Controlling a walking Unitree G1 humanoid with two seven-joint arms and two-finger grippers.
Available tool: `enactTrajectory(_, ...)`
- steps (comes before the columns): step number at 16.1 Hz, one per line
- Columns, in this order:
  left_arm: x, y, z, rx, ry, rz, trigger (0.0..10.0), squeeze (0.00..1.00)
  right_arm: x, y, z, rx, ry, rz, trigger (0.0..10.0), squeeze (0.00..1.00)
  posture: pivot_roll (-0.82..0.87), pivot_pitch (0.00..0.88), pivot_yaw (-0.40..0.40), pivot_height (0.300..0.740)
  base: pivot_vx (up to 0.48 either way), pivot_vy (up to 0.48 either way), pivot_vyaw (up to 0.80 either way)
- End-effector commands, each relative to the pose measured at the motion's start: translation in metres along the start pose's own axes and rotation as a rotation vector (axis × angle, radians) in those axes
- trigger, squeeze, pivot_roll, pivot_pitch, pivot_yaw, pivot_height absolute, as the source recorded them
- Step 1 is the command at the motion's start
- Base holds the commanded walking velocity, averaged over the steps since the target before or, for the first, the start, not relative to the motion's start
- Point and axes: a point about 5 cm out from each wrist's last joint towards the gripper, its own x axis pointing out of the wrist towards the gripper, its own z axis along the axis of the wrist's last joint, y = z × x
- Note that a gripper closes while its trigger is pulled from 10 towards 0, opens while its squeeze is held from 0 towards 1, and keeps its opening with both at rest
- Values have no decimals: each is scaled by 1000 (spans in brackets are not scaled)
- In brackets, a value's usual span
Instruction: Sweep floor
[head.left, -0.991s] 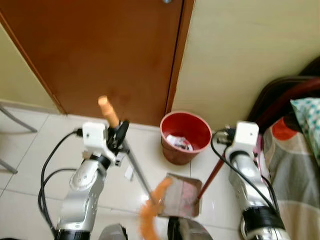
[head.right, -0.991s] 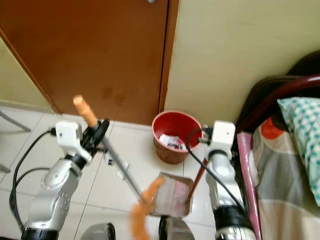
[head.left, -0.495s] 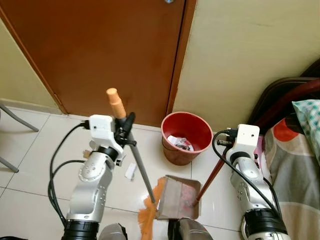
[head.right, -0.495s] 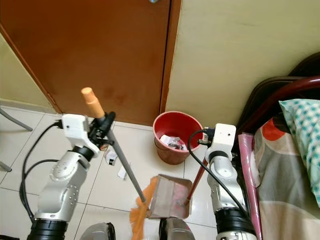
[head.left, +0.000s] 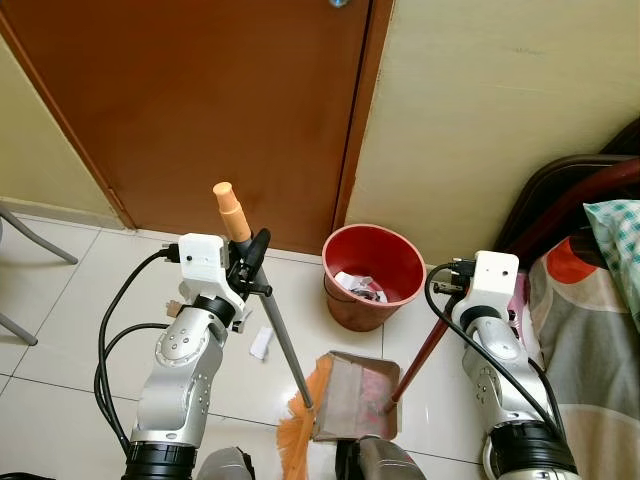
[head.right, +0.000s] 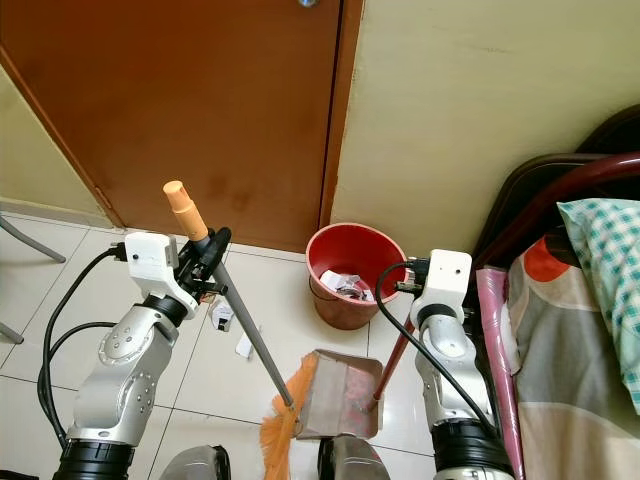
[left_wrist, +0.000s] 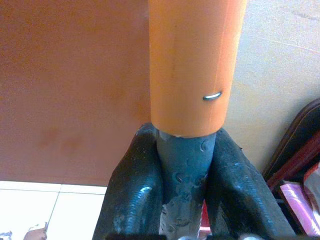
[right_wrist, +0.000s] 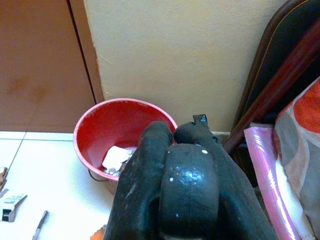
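Our left gripper (left_wrist: 184, 165) clamps the grey, orange-capped broom handle (head.left: 275, 335); our right gripper (right_wrist: 190, 185) clamps the red-handled dustpan (head.right: 335, 395) near the red plastic bin (head.left: 375, 275).

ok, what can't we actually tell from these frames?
- Orange broom bristles: lower part cut off by the eye views' bottom edge.
- Dark red dustpan handle: its top is hidden behind the right arm in the eye views, and only its end shows between the right gripper's fingers in the right wrist view.
- Scraps in the round red plastic bin: too small to identify.
- Small white litter on the tiles: print unreadable.
- Metal dustpan: contents unclear.
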Motion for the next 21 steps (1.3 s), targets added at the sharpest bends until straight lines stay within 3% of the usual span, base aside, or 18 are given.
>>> enactTrajectory(1, 1, -1, 1, -1, -11, -2, 10000, 0, -2, 0, -9, 2, 56, 14, 10000, 0, -9, 110, -60, 740, 0, 0, 0)
enactTrajectory(6, 0, 3, 0, 11, -3, 3, 10000, 0, -3, -3, -2, 19, 0, -15, 10000, 0, -10, 105, -58, 740, 0, 0, 0)
enactTrajectory(10, -10, 18, -2, 51, 14, 33, 10000, 0, -5, -7, 16, 32, -115, -19, 10000, 0, -11, 103, -57, 740, 0, 0, 0)
enactTrajectory(17, -12, 21, -1, 67, 15, 40, 10000, 0, -3, -5, 17, 17, -119, -5, 10000, 0, -6, 101, -59, 740, 0, 0, 0)
enactTrajectory(21, -12, 22, -2, 66, 17, 39, 10000, 0, -3, -5, 18, 11, -122, -6, 10000, 0, -12, 105, -58, 740, -241, 0, 0)
